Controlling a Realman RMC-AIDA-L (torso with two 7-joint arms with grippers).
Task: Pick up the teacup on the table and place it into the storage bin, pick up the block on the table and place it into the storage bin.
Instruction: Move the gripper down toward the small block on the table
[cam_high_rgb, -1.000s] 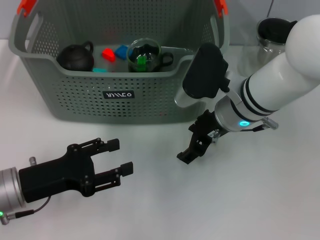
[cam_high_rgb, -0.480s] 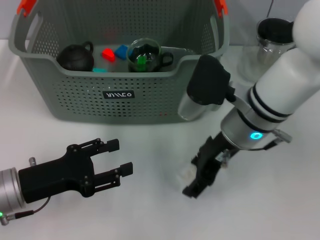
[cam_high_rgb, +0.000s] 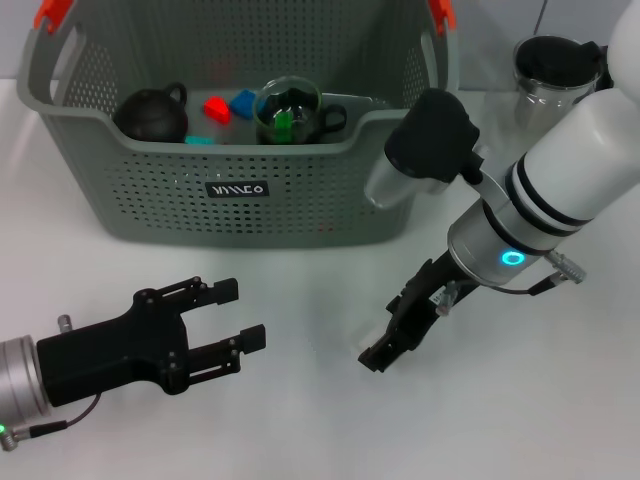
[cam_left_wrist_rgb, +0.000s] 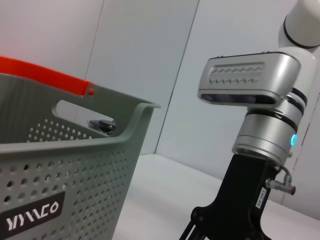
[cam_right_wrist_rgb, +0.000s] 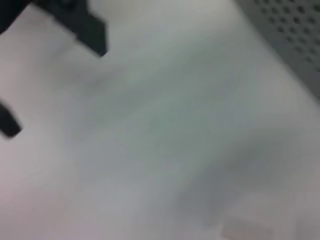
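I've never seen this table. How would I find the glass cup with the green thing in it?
Look for the big grey-green storage bin with holes, at the back of the white table. Inside it, near the front wall on the right, sits the glass teacup. Unlike the round black teapot to its left, it is see-through, with something green inside.

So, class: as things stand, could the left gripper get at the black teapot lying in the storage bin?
Probably not directly. The left gripper hovers above the table in front of the storage bin, whose front wall stands between it and the black teapot. It would likely need to rise over the rim first.
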